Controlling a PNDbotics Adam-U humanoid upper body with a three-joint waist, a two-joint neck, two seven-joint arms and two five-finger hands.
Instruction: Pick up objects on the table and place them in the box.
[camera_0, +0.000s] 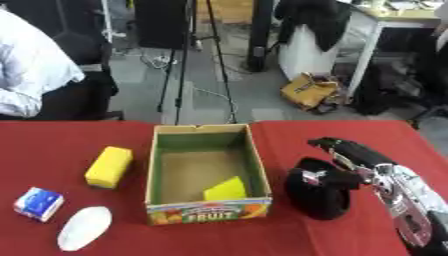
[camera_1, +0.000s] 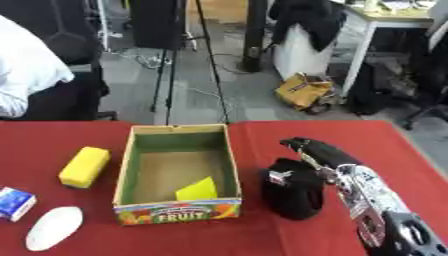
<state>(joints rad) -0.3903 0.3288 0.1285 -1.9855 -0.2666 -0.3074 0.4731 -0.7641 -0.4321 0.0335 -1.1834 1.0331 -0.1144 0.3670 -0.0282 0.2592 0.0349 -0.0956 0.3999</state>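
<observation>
A cardboard fruit box (camera_0: 254, 159) stands open in the middle of the red table, with a yellow piece (camera_0: 227, 190) lying in its near right corner. To its left are a yellow sponge block (camera_0: 109, 166), a small blue and white carton (camera_0: 38, 203) and a white oval thing (camera_0: 85, 227). Right of the box stands a black soft object (camera_1: 292, 195) with a small white tag. My right hand (camera_1: 325, 152) is against its upper right side, fingers stretched straight over its top, not curled round it. The left hand shows in neither view.
The table's far edge runs just behind the box. Beyond it are tripod legs, a person in a white shirt at the far left, a yellow bag on the floor and a desk at the right. Bare red cloth lies in front of the box.
</observation>
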